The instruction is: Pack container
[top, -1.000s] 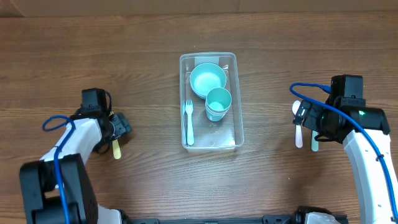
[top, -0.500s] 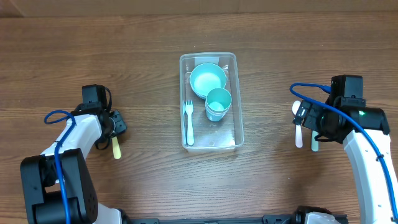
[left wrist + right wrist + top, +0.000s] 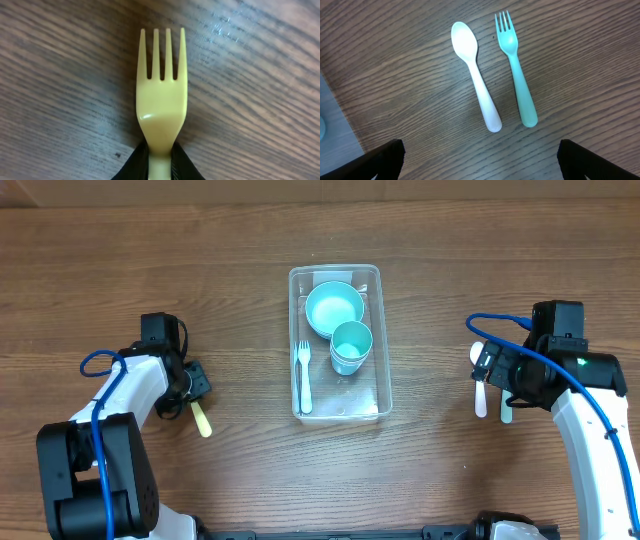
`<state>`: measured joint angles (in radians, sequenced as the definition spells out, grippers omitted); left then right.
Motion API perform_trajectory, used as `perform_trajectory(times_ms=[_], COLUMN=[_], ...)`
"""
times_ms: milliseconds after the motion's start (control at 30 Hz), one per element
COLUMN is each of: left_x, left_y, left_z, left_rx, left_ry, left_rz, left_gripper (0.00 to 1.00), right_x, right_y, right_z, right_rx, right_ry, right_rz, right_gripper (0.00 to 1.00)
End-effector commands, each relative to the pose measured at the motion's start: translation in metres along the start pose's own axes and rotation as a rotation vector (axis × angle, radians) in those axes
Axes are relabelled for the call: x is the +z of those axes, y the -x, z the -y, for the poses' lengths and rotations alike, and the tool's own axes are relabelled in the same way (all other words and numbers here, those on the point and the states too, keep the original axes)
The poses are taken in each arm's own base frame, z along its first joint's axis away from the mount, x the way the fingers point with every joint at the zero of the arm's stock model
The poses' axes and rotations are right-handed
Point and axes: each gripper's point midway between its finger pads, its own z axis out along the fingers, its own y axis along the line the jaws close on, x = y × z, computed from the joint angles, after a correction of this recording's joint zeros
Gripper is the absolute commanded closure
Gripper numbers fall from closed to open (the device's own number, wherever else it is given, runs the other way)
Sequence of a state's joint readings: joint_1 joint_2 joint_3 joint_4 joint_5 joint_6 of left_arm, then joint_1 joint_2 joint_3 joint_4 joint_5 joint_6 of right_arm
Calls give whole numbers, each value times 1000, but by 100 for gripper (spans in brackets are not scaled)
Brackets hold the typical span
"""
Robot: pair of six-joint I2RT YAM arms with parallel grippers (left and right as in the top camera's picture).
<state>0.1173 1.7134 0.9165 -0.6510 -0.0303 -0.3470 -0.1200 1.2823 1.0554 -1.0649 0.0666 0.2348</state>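
Observation:
The clear container (image 3: 344,397) stands mid-table, holding a teal bowl (image 3: 334,308), a teal cup (image 3: 351,345) and a pale fork (image 3: 304,375). At the left, my left gripper (image 3: 192,394) is shut on the handle of a yellow fork (image 3: 202,420). In the left wrist view the yellow fork (image 3: 161,95) points away over the wood, both jaws pressed against its neck at the gripper (image 3: 160,167). My right gripper (image 3: 480,160) hangs open above a white spoon (image 3: 475,75) and a teal fork (image 3: 517,75), touching neither.
The white spoon (image 3: 479,380) and teal fork (image 3: 506,412) lie side by side on the wooden table right of the container. Blue cables loop off both arms. A pale wall edge runs along the table's far side.
My left gripper has closed on the yellow fork and shifted a little right; the fork's handle has swung to a slant. The right arm has not moved.

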Motion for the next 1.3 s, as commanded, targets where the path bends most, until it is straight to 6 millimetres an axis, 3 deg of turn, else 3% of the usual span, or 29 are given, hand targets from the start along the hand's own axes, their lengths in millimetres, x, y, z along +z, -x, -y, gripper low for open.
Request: perform_trajectory(times_ms=[0,67,133,233,300,400,533,633,700,800,867,967,1033,1200,1233,1267], left_x=[-16,-49,-94,-151,-169,-155,-96,-57,-37,-26,-27,-21,-7,16,20,22], left_y=[18,36,46,38,27,14,-19,-32,-30,-13,-7,-3,-9,-23,-27,-30], left_z=[9,24,53,106,124,99,58,38,19,0,0,2,1,-3,-4,-1], left_rx=[5,28,71,165,187,103,-32,-80,-150,-183,-147,-136,-138,-169,-175,-173], left_ry=[-9,-42,-99,-198,-213,-71,60,83,78,62,63,56,64,97,99,84], left_rz=[28,104,200,305,329,281,170,154,164,212,239,254,231,154,133,117], left_gripper=[85,84,83,82,76,65,60,59,58,56,53,37,32,40,45,59], right_x=[-1,-1,-1,-1,-1,-1,-1,-1,-1,-1,-1,-1,-1,-1,-1,-1], right_y=[3,3,3,3,3,3,3,3,3,3,3,3,3,3,3,3], right_z=[1,1,1,1,1,1,1,1,1,1,1,1,1,1,1,1], right_rx=[6,5,5,6,5,5,6,6,5,6,5,5,6,6,6,5], right_ry=[-1,0,0,-1,0,0,-1,-1,0,-1,0,0,-1,-1,-1,0], right_rz=[11,11,11,11,11,11,11,11,11,11,11,11,11,11,11,11], right_gripper=[0,0,0,0,0,0,0,0,0,0,0,0,0,0,0,0])
